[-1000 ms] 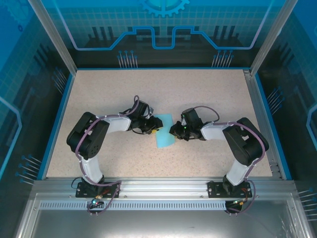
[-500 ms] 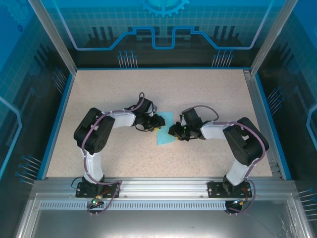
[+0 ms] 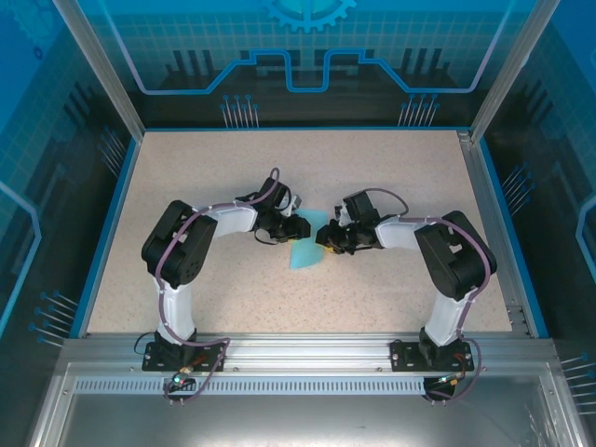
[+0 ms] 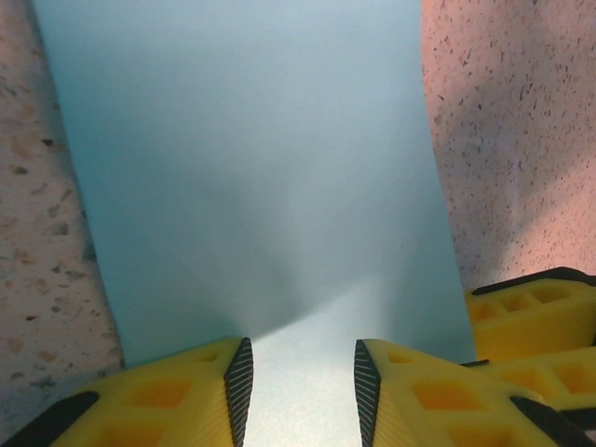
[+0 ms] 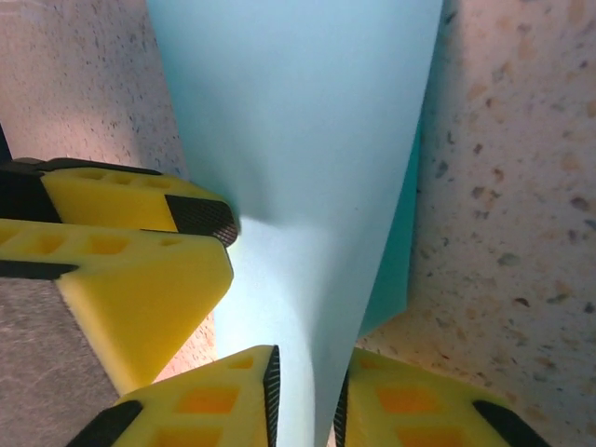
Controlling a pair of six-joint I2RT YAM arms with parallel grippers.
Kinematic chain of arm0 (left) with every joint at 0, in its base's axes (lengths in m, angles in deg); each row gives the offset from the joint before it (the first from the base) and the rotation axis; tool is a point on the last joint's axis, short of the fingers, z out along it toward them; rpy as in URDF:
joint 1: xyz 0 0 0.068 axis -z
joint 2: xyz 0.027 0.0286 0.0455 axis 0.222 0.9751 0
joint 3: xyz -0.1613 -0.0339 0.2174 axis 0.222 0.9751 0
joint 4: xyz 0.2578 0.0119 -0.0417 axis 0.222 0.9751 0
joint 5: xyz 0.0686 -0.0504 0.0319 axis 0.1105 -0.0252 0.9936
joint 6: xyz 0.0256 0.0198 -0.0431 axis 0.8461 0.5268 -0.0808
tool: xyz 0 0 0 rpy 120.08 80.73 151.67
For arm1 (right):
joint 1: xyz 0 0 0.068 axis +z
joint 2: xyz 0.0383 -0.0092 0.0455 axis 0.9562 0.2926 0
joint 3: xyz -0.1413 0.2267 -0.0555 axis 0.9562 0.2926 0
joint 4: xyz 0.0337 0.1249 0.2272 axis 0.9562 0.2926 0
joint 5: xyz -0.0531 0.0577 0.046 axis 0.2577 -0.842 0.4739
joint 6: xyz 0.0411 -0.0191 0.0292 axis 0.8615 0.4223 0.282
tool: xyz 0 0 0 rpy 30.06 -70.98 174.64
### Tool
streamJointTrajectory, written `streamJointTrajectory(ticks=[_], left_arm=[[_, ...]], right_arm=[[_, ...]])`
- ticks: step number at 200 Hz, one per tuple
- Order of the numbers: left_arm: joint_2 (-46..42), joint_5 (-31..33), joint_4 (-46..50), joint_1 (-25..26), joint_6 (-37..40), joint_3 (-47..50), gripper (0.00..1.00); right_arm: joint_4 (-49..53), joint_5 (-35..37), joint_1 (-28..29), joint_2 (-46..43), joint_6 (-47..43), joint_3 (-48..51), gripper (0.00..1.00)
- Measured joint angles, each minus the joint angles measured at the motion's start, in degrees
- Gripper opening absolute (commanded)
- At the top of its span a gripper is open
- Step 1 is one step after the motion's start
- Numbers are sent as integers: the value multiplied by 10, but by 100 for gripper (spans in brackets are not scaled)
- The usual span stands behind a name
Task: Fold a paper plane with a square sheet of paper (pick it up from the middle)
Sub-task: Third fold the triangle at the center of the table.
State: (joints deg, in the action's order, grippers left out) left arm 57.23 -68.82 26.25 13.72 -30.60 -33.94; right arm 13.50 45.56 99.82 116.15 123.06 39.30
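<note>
Overhead, both hands are at the thin light-blue paper sheet [image 3: 304, 253], tapering toward six o'clock; right wrist view reveals a fold.

Left hand [image 4: 298, 377] and right hand [image 5: 305, 396] are at its sides, fingers apart, above the speckled tabletop [image 3: 205, 168].

No legible text or labels.

light-blue plain sheet of paper [image 4: 261, 186], yellow fingers [image 5: 140, 270] with black pads, beige speckled table [image 3: 391, 177], blue-edged.

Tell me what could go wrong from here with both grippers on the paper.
The light-blue paper is at the open left gripper and closing right gripper, close together, bowing between them. Pulling apart once both have closed could tear it; uneven motion could put a stray crease off the centre fold. The right gripper is closing near an edge, so it may slip out.
</note>
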Motion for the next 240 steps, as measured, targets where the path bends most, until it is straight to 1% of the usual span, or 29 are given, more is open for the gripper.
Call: streamJointTrajectory(ticks=[25,44,72,84,107,128,149,169,198,240], left_arm=[[-2,0,0,0,2,0,45],[-18,0,-3,1,1,7,50],[-86,1,-14,2,4,51,56],[-121,3,-26,7,8,74,57],[-183,26,-39,33,31,116,58],[-220,79,-43,90,64,145,58],[-234,159,-44,167,100,166,59],[-234,232,-43,225,131,177,61],[-233,326,-42,271,170,179,62],[-193,406,-42,312,213,176,64]], right_arm=[[0,-3,0,5,2,0,17],[0,-4,0,5,3,0,17],[0,-5,0,5,3,0,16],[0,-6,0,5,3,0,16],[0,-14,-1,5,5,0,17],[0,-20,-3,5,7,0,16],[2,-24,-3,5,7,0,16],[3,-28,-3,5,7,-1,17],[4,-32,-5,5,7,-2,17],[5,-33,-6,5,7,-2,17]])
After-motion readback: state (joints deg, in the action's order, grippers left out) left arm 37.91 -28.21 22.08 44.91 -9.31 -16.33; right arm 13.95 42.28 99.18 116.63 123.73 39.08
